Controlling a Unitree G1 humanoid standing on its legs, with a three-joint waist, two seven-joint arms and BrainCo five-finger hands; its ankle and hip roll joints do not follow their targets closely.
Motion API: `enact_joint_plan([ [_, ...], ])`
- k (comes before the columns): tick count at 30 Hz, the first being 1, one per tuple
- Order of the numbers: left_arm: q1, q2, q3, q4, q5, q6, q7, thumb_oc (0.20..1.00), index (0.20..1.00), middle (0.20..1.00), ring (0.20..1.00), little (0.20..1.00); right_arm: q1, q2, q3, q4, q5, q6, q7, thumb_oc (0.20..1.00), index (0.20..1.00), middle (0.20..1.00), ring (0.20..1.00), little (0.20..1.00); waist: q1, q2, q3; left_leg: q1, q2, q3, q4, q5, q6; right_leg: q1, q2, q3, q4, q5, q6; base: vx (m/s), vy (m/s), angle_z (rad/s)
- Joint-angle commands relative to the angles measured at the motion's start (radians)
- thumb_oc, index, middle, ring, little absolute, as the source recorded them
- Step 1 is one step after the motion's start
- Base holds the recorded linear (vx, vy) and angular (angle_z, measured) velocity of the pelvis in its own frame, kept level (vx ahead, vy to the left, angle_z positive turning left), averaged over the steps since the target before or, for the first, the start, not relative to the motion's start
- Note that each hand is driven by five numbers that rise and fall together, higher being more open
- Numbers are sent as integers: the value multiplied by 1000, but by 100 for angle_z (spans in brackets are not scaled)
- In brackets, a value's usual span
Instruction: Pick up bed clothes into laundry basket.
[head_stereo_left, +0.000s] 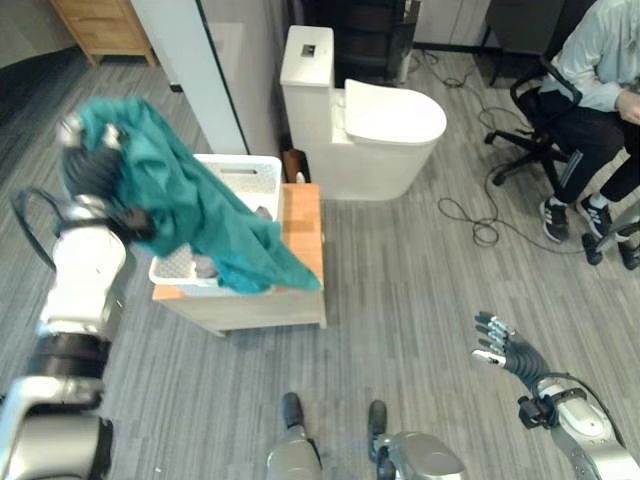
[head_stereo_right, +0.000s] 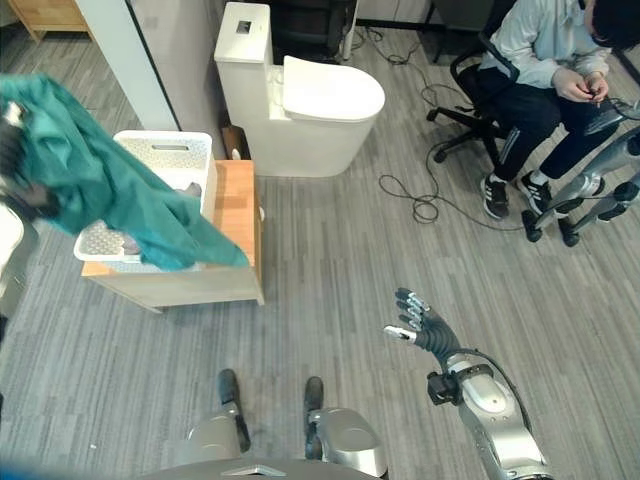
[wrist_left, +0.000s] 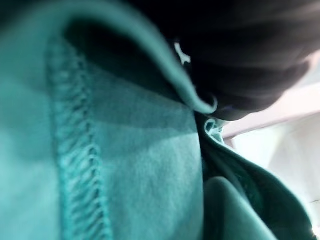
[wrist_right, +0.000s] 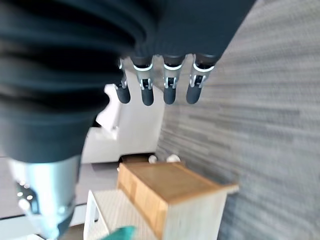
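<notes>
Left eye view: toilet (head_stereo_left: 370, 135) behind white basket (head_stereo_left: 245, 175), left hand (head_stereo_left: 85, 150) cloth-wrapped, grip unclear, right hand (head_stereo_left: 503, 343) open.

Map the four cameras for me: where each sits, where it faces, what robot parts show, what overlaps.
Left eye view: on the head, looking down at the floor; left hand lifts the teal cloth garment over the white perforated plastic laundry basket.
Right eye view: same head, same scene; right hand hangs open.
Left wrist view: on the left wrist, pressed against teal cloth.
Right wrist view: on the right wrist, along its fingers toward the low wooden cabinet.
Shared: cabinet, white ceramic toilet.
</notes>
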Motion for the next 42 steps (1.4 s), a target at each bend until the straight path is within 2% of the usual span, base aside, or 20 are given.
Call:
enact_joint_plan([
  [1,-157,95,-9,81,-84,-75,-21,200,200,200,200,200,-13,-29,31,-30,-47,-36,5,1000,1000,1000,1000,1000,-11,32,-97,11,-11,16,-15,-9,-37,44,-72,24,-9,-61,96,83,112,6],
  [4,-314,148,-133,198,-120,-60,-59,200,200,200,200,200,-34,-27,52,-21,-51,-34,8,1000,1000,1000,1000,1000,-10,43,-108,11,-25,21,-19,-19,-28,39,-81,26,-18,-49,110,72,100,9],
  [7,-409,166,-202,297,-134,-41,-76,200,200,200,200,200,-56,-27,68,-9,-45,-34,3,1000,1000,1000,1000,1000,-11,49,-111,9,-34,26,-23,-25,-21,32,-88,29,-22,-42,118,34,65,2],
  [13,-552,147,-317,518,-111,15,-127,200,200,200,200,200,-89,-28,88,-1,-31,-32,-4,1000,1000,1000,1000,1000,-22,48,-89,-15,-39,35,-27,-27,-14,-5,-93,46,-22,-23,127,-6,50,-12],
  [18,-582,125,-333,611,-83,37,-144,200,200,200,200,200,-112,-24,117,-1,-27,-32,-7,1000,1000,1000,1000,1000,-31,42,-64,-39,-39,44,-27,-26,-13,-32,-92,56,-29,-9,129,-10,15,-6],
  [27,-576,82,-312,648,-76,40,-142,200,200,200,200,200,-89,-22,109,14,-61,-48,-33,1000,1000,1000,1000,1000,-58,25,-36,-72,-41,53,-27,-34,-13,-72,-91,70,-32,4,139,1,18,-4],
  [36,-583,80,-334,675,-28,51,-140,200,200,200,200,200,-99,-21,110,0,-72,-67,-52,1000,1000,1000,1000,1000,-67,35,-8,-82,-43,63,-27,-36,-10,-99,-93,84,-30,16,145,-8,14,-3],
  [38,-576,91,-369,689,106,68,-131,200,200,200,200,200,-105,-28,121,6,-71,-69,-60,1000,1000,1000,1000,1000,-73,41,17,-102,-42,66,-27,-28,-12,-119,-92,87,-31,26,144,-54,5,-4],
  [39,-577,91,-371,689,106,68,-131,200,200,200,200,200,-106,-27,121,6,-71,-69,-60,1000,1000,1000,1000,1000,-73,41,17,-103,-42,65,-27,-27,-12,-120,-92,87,-31,26,144,-31,-1,-7],
  [42,-548,105,-440,736,332,110,-145,200,200,200,200,200,-100,-35,124,0,-68,-77,-63,1000,1000,1000,1000,1000,-82,52,52,-124,-44,75,-27,-19,-12,-143,-92,97,-40,42,143,-22,6,-5],
])
